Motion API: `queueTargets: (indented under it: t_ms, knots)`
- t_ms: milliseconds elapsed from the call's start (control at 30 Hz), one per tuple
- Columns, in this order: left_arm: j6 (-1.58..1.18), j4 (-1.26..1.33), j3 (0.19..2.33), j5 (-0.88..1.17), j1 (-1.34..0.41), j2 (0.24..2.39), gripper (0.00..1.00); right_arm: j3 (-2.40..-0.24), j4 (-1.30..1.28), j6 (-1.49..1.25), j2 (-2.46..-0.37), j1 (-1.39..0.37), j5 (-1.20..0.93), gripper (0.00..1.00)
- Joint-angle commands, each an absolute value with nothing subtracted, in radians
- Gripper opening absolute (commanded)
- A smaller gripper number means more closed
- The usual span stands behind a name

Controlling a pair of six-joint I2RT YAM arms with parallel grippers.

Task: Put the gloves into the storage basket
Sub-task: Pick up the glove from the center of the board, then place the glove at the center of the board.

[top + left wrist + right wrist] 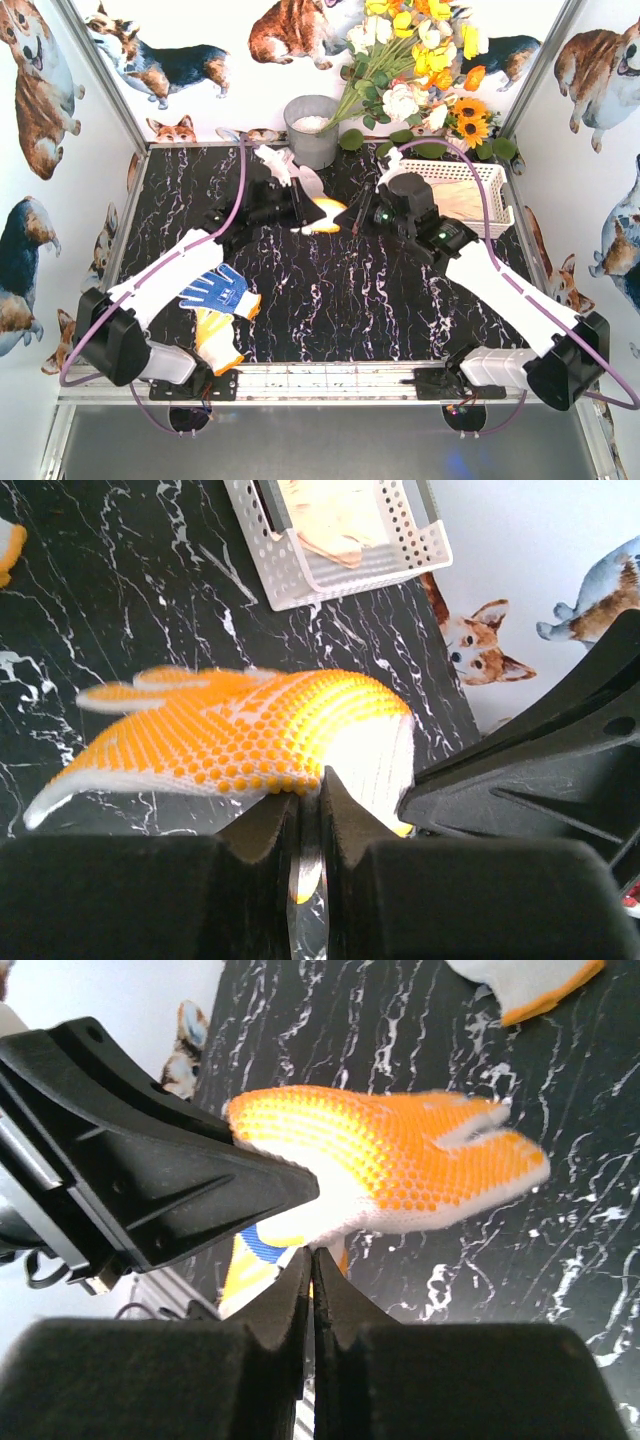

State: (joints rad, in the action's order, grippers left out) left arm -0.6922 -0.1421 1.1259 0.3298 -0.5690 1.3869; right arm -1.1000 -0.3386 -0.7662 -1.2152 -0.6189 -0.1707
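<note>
Ok, left to right. Near-left on bench [390,300]: blue-palmed glove [213,290] touching yellow glove [218,342], both flat, untouched. Further back: white glove with orange cuff [525,985], flat too. Centre: left claw [308,798] pinched shut on cuff edge of orange-dotted glove [250,735], apparently lifted clear of the marble, with fingers trailing. Right claw [311,1265] closed tight just under that same cuff; can't tell if any fabric caught. Far right: storage basket [497,188], well apart from the held glove, with beige gloves [335,525] inside.

Handling, as a judgement: knit, light, limp, nothing fragile. Rubber dots probably grippy, so low slip risk; flopping and snagging on the lattice wall more likely. Best hold: cuff or a bunched fold mid-palm, not a fingertip. Better to release from above the rim than drag across it.

Surface: glossy black marble-look, hard and flat, so scrape-then-pinch for anything lying on it. Room: tight at centre with both claws nose to nose; grey bucket [312,130] and flowers [420,60] along the back edge, printed walls [40,150] close on either side.
</note>
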Motion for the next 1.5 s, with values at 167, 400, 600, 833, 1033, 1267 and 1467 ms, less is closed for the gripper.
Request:
queueTargets:
  t_ms: [167, 400, 600, 833, 1033, 1267, 1467]
  knots:
    - [-0.692, 0.137, 0.862, 0.384, -0.586, 1.510, 0.04, -0.862, -0.245, -0.777, -1.279, -0.618, -0.160, 0.00]
    - [-0.737, 0.179, 0.699, 0.361, -0.720, 1.565, 0.06, -0.695, -0.276, -0.873, -1.288, -0.705, -0.284, 0.00]
    - [-0.812, 0.114, 0.568, 0.297, -0.799, 1.472, 0.21, -0.600, -0.313, -0.941, -1.231, -0.799, -0.291, 0.00]
    - [-0.767, -0.104, 0.576, 0.115, -0.809, 1.284, 0.51, -0.544, -0.298, -0.982, -1.271, -0.833, -0.298, 0.00]
    - [-0.723, -0.119, 0.642, 0.082, -0.809, 1.221, 0.58, -0.607, -0.394, -0.946, -1.216, -0.834, -0.251, 0.34]
    - [-0.763, 0.060, 0.645, 0.132, -0.826, 1.342, 0.50, -0.729, -0.674, -0.879, -1.131, -0.818, -0.001, 0.34]
    - [-0.820, 0.230, 0.665, 0.107, -0.827, 1.470, 0.36, -0.634, -0.461, -0.886, -1.148, -0.678, -0.095, 0.12]
